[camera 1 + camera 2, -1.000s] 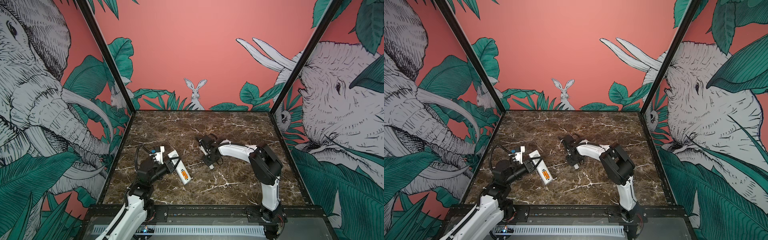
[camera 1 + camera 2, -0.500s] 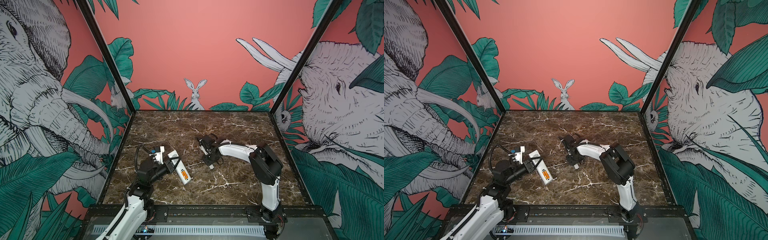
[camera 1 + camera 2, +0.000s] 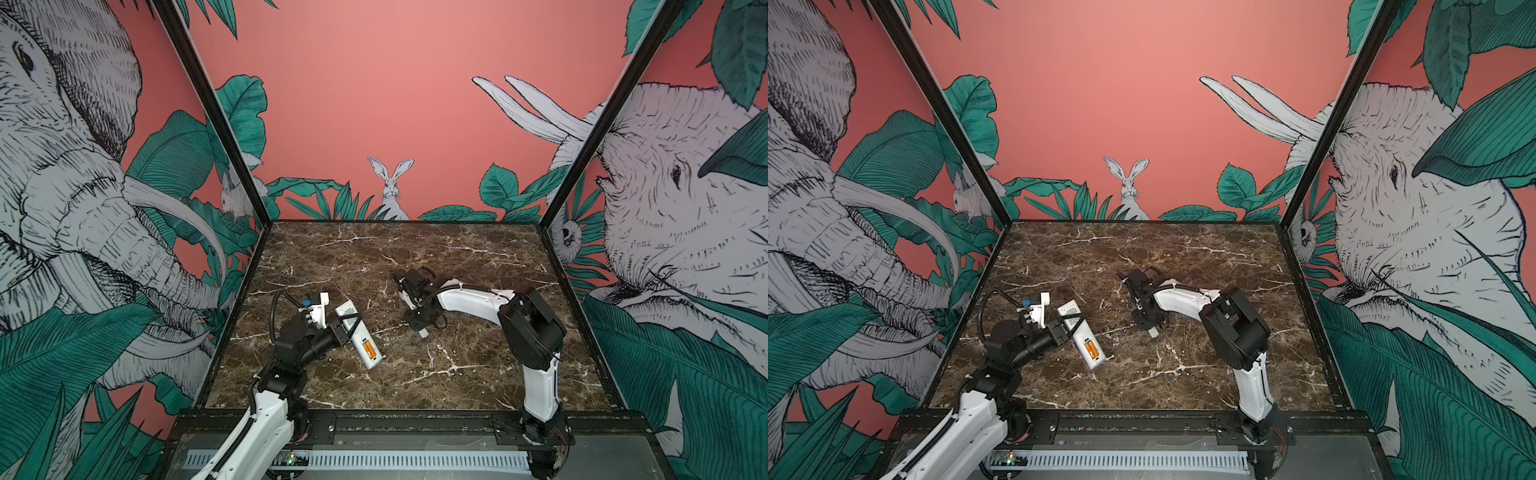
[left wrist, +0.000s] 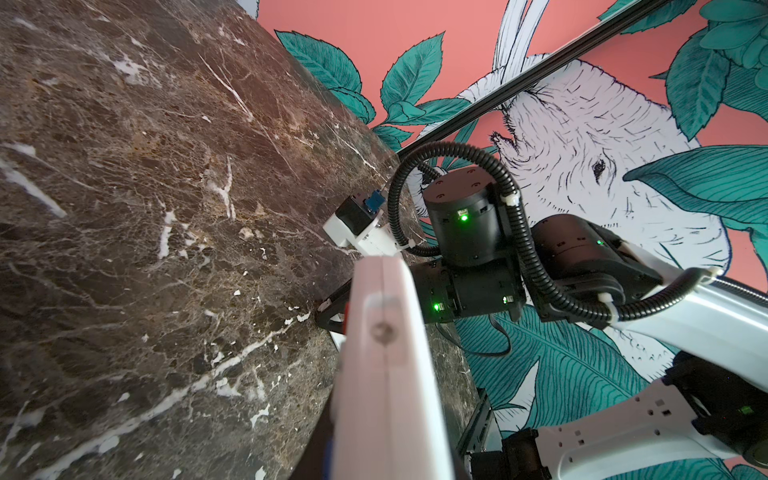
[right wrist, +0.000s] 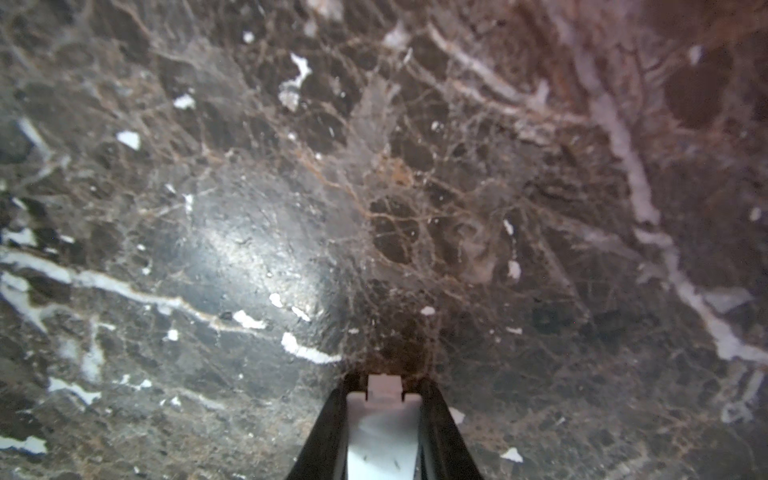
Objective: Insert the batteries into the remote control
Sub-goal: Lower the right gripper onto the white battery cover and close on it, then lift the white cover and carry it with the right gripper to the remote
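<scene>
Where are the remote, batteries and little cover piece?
remote control (image 3: 346, 311): in a top view, labelled white end.
batteries (image 3: 368, 348): in a top view, orange bodies.
cover piece (image 5: 382, 432): right wrist view, pale face.

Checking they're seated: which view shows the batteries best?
A top view: the batteries lie in the remote control's open bay. The left wrist view shows only the remote's edge; the right wrist view, just the cover.

The batteries (image 3: 370, 348) sit in the remote control (image 3: 347, 311), left of the cover (image 3: 423, 332).
</scene>
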`<state>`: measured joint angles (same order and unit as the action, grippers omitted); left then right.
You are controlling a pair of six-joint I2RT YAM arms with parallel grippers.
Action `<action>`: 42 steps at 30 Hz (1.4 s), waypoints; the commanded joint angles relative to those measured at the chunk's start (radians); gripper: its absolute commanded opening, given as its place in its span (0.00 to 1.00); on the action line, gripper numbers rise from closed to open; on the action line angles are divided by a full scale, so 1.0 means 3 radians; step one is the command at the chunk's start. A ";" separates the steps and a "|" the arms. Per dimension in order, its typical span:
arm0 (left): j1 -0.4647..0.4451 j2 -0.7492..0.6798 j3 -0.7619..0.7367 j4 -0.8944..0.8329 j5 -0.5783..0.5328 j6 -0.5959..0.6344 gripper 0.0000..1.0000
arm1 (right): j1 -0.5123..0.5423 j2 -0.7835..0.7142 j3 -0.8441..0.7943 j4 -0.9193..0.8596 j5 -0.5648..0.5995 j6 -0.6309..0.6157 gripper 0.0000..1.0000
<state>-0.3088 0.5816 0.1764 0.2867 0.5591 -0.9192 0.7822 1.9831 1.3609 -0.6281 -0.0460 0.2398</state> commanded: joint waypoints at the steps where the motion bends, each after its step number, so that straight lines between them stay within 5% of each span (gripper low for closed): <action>1: -0.0008 -0.0021 -0.0015 0.0068 -0.0014 0.0005 0.00 | -0.0020 -0.0095 -0.0074 -0.0014 -0.0045 0.0015 0.21; 22: -0.0006 0.0063 0.0030 0.0183 -0.0112 -0.0041 0.00 | 0.0025 -0.0866 -0.0410 0.0365 -0.0214 0.0342 0.16; 42: -0.0007 0.0086 0.0038 0.0244 -0.0217 -0.0104 0.00 | 0.0489 -0.1631 -0.0742 0.0908 0.0022 0.0639 0.11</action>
<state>-0.3088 0.6106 0.1761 0.3038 0.5037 -0.9360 0.9047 1.5311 1.1488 -0.4088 -0.0654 0.4034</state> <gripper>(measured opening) 0.216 0.244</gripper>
